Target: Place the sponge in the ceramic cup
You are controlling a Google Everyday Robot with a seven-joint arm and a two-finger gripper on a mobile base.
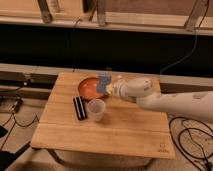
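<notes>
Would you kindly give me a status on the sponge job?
Gripper shut on the sponge, over the orange dish. Ceramic cup upright beside the black bar, not yet reached. Nothing over the cup's mouth.

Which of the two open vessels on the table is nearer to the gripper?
The round orange dish: the gripper, shut on the sponge, hangs over its edge. The white ceramic cup stands farther off, nearer the camera.

Blue sponge [104,81]; whitish-looking pincer [108,86] over orange dish [85,88]
</notes>
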